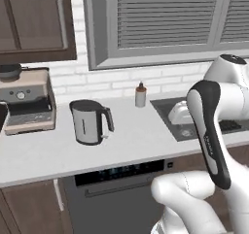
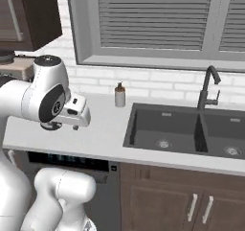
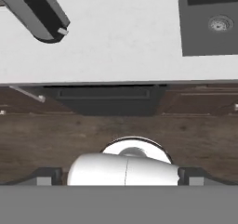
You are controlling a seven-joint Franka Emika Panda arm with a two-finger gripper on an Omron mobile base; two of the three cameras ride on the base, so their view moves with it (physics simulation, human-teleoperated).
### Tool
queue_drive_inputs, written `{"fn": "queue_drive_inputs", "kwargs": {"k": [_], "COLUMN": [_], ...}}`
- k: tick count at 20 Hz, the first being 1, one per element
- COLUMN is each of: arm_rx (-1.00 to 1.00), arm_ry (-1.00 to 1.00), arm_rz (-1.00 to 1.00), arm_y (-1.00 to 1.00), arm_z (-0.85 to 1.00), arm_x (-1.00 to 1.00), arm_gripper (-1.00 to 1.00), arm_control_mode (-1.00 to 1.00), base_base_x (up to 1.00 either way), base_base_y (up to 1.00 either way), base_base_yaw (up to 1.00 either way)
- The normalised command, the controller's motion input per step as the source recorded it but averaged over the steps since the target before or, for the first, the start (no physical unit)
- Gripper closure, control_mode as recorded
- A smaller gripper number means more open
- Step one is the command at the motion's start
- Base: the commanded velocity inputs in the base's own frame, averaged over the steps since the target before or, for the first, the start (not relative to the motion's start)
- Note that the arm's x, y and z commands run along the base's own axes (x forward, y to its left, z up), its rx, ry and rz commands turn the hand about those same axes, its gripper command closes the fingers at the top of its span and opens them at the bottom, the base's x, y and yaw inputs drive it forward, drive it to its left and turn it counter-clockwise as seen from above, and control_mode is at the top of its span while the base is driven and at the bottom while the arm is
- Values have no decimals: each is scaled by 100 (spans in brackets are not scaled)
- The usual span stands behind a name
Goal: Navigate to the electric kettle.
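The electric kettle [image 1: 89,122] stands upright on the pale counter [image 1: 131,136], left of centre in the left base view, its black handle turned toward the right of the frame. In the hand view it pokes in at the upper left corner, seen from above and tilted by my camera's roll. So it lies off to my left and ahead of me; my base sits nearer the sink [image 2: 184,129] than the kettle, and I judge I need to drive leftward along the counter front.

My gripper [image 3: 123,174] hangs folded down in front of the dishwasher [image 1: 116,172]; only the two dark tips show at the lower corners, well apart, so my jaws look spread and hold nothing, though the tips are small and I can't be sure.

An espresso machine [image 1: 26,99] stands just left of the kettle, and a small bottle [image 1: 140,95] stands against the brick wall. A shuttered window runs above.
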Motion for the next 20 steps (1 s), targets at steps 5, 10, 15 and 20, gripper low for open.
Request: {"fn": "queue_drive_inputs", "kwargs": {"k": [5,10,15,20], "arm_rx": [0,0,0,0], "arm_ry": [0,0,0,0], "arm_rz": [0,0,0,0], "arm_y": [0,0,0,0], "arm_z": [0,0,0,0], "arm_x": [0,0,0,0], "arm_gripper": [-100,-100,-100,-100], "arm_control_mode": [100,100,100,100], "base_base_x": [63,45,0,0], "base_base_y": [100,89,7,0], "base_base_yaw": [-6,-3,0,0]}}
